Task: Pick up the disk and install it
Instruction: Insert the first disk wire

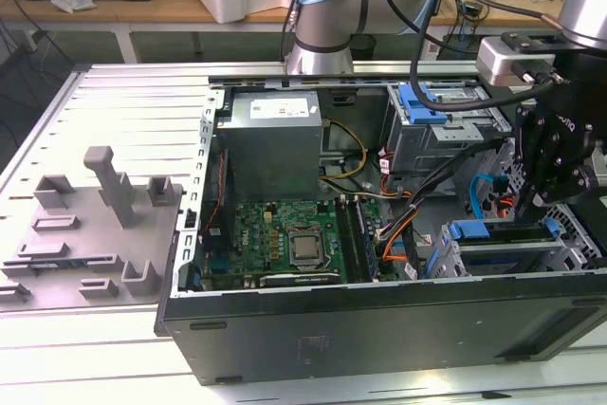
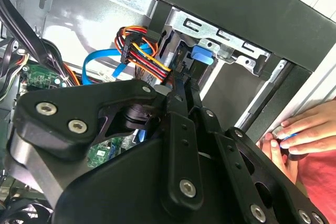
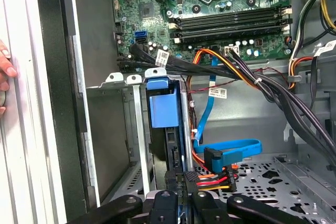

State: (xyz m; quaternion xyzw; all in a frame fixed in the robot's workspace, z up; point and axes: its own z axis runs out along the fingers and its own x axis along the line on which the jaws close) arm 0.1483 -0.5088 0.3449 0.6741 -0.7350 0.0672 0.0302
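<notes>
End effector (image 3: 177,178) tight on the disk (image 3: 173,148) edge, fingers nearly together, inside the drive bay (image 3: 118,80).

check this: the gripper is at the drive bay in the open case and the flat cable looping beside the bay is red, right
The flat cable looping beside the drive bay is blue, not red; the first wrist view shows it. The gripper is at the bay.
</notes>
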